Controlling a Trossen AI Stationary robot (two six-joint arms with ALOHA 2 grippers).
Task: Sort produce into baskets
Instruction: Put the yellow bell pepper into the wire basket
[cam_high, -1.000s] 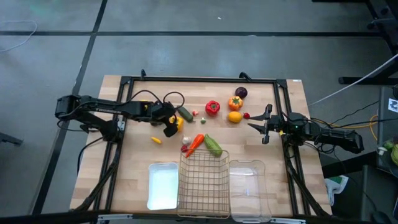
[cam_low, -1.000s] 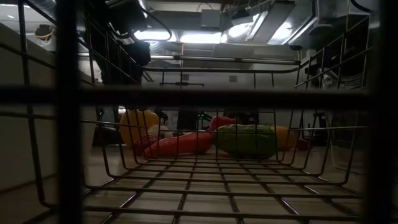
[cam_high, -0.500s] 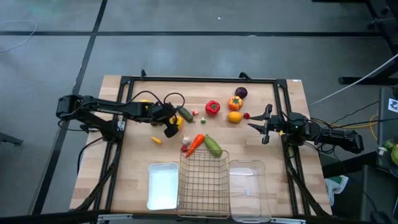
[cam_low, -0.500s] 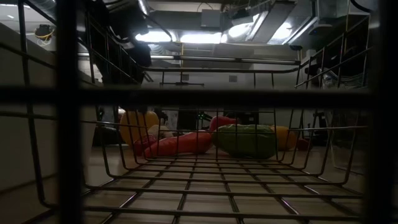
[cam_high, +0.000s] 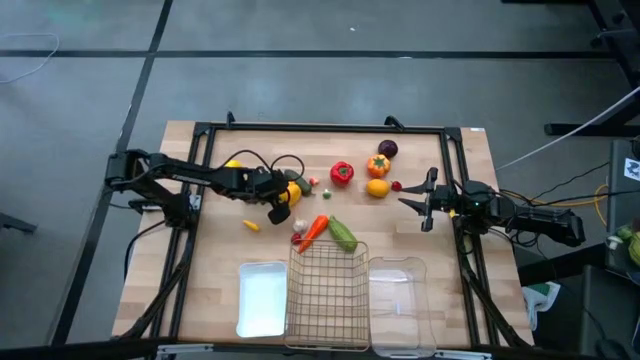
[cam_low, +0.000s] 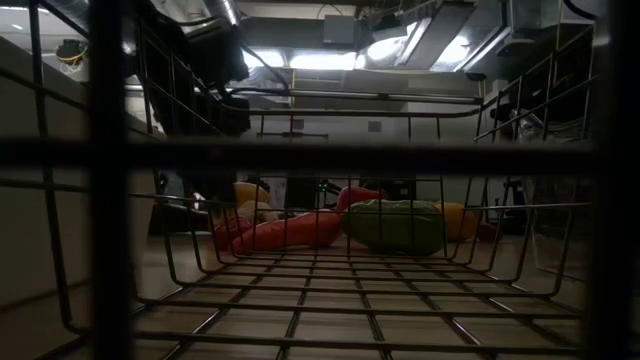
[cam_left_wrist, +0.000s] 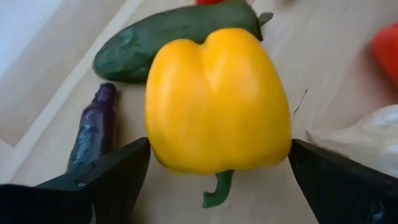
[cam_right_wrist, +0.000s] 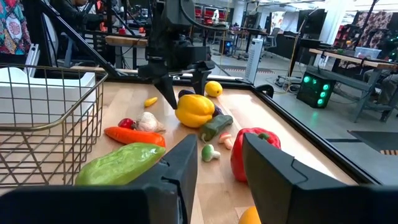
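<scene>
- We see the yellow pepper (cam_left_wrist: 217, 102) lying on the table (cam_high: 220, 290), left of the table's middle, between the wide-spread fingers of the left gripper (cam_high: 283, 203), which are not clamped on it.
- Just beside the pepper lie a dark green cucumber (cam_left_wrist: 177, 37) and a purple eggplant (cam_left_wrist: 93, 134).
- At 5 o'clock from the pepper in the high view, we find a carrot (cam_high: 314, 229) and a light green cucumber (cam_high: 343, 235) at the far rim of the wire-mesh basket (cam_high: 328, 295).
- The white tray (cam_high: 262, 298) sits at 9 o'clock of that basket, the clear plastic bin (cam_high: 402, 305) at 3 o'clock.
- A red pepper (cam_high: 342, 173) lies at 2 o'clock from the yellow one.
- The right gripper (cam_high: 418, 204) hovers near the table's right edge, fingers narrowly parted, holding nothing.
</scene>
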